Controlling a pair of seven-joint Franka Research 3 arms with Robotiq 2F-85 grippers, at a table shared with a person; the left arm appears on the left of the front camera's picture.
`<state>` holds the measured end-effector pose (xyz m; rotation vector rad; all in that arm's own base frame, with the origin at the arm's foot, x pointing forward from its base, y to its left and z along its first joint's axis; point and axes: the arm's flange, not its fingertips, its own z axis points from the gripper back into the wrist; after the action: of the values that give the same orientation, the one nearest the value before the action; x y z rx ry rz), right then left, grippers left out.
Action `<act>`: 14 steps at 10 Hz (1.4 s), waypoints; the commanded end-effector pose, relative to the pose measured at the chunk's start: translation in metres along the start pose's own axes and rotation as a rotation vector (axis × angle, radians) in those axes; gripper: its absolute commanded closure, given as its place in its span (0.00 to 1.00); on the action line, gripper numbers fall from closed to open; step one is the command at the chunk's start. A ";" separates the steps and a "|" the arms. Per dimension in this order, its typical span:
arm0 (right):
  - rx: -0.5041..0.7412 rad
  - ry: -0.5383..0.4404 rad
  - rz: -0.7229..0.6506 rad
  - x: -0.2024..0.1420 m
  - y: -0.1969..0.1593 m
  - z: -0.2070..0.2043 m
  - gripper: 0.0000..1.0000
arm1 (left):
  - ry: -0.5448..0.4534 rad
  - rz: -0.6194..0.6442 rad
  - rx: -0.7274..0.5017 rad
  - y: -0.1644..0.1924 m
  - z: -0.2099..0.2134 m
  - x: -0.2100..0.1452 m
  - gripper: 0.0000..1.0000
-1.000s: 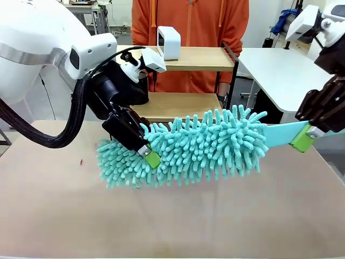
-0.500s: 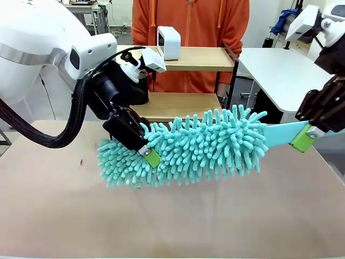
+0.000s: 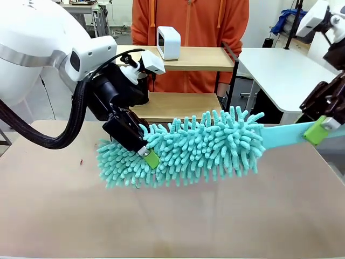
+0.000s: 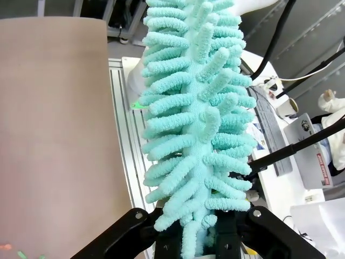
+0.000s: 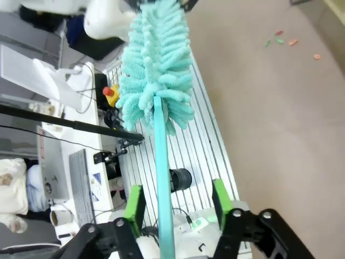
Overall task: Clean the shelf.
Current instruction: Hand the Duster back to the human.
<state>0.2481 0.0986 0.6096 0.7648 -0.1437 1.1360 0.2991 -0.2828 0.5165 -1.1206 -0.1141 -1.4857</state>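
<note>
— The shelf [image 3: 186,81], where is it?
— Behind the teal duster [image 3: 188,148], before the person [image 3: 190,21]. My left gripper [image 3: 146,154] is clenched on the duster's fluffy head. My right gripper [image 5: 175,202] stands released around its handle [image 5: 163,178].

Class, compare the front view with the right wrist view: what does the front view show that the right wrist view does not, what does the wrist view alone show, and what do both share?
Front view alone: the shelf with a white box on its top board, the person in orange behind it, and the left gripper shut on the duster's fluffy head.

Right wrist view alone: the desk with a keyboard and laptop, and the cluster of small crumbs on the table.

Both: the turquoise duster, the right gripper and the brown table.
</note>
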 end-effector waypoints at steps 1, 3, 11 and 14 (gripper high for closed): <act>0.022 -0.172 -0.103 -0.005 -0.009 0.005 0.00 | 0.013 -0.001 0.017 0.001 0.002 -0.006 1.00; -0.008 -0.421 -0.351 -0.016 -0.029 0.016 0.00 | 0.002 0.013 0.019 0.003 0.005 -0.011 1.00; 0.081 -0.663 -0.899 -0.126 -0.146 -0.010 0.00 | -0.246 -0.016 0.072 -0.023 0.063 -0.046 1.00; 0.081 -0.663 -0.899 -0.126 -0.146 -0.010 0.00 | -0.724 0.008 0.352 -0.100 0.144 -0.111 1.00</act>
<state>0.3163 -0.0203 0.4777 1.1015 -0.2862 0.0283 0.3033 -0.1216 0.5695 -1.3081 -0.6190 -1.1089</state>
